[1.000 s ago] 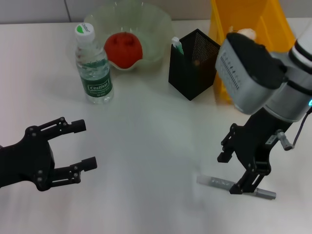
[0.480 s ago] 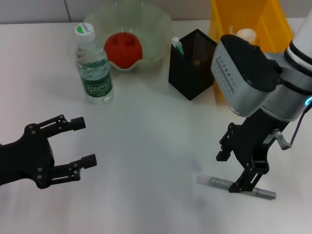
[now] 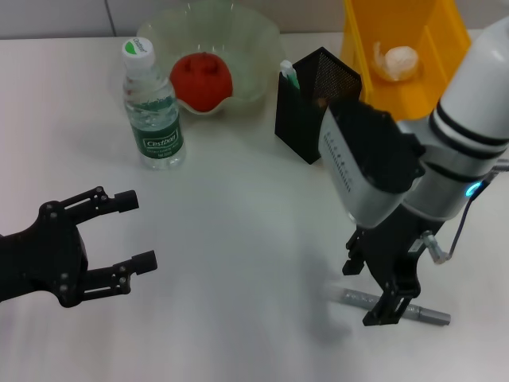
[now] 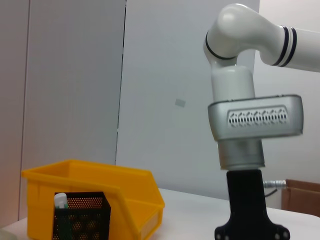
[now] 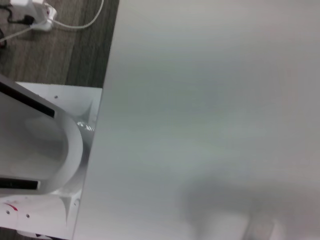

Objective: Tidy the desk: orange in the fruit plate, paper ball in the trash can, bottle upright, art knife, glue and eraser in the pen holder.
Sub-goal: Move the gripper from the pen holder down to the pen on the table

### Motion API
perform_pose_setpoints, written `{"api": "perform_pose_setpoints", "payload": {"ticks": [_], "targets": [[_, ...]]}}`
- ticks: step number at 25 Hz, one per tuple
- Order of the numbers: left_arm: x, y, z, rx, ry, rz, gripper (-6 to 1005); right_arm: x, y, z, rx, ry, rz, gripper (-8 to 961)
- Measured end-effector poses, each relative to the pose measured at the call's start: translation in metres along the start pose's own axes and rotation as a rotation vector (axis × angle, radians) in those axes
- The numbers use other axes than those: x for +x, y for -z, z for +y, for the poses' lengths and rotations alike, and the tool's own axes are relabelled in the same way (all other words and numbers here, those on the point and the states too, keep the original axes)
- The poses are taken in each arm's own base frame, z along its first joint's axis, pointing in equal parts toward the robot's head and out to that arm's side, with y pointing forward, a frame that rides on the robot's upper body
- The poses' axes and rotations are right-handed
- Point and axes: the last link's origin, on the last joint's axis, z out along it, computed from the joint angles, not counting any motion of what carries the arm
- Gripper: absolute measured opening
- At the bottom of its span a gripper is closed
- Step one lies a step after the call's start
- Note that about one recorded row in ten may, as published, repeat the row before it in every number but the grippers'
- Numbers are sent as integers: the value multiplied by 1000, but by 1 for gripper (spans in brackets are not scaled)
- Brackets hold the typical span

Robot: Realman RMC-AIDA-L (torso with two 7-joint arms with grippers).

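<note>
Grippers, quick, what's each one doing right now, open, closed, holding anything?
Left gripper: jaws open, empty, above the table's near left.
Right gripper: down over the grey art knife; jaws part open, not gripping it.

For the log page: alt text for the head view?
The right gripper straddles a grey art knife lying on the white table; the left gripper hangs open at the left. Behind stand the upright bottle, the orange in the fruit plate, the pen holder and the trash can with the paper ball.
</note>
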Motion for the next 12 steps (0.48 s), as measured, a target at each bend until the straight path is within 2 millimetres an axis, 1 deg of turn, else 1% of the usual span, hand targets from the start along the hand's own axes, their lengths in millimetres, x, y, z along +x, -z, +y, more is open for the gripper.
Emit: {"api": "perform_pose_setpoints", "payload": {"ticks": [7, 12], "targets": [[0, 0, 0, 1, 0, 0, 827, -5, -15, 0, 16, 25, 32, 649], [0, 0, 0, 3, -1, 1, 827, -6, -16, 0, 14, 27, 25, 639]]}}
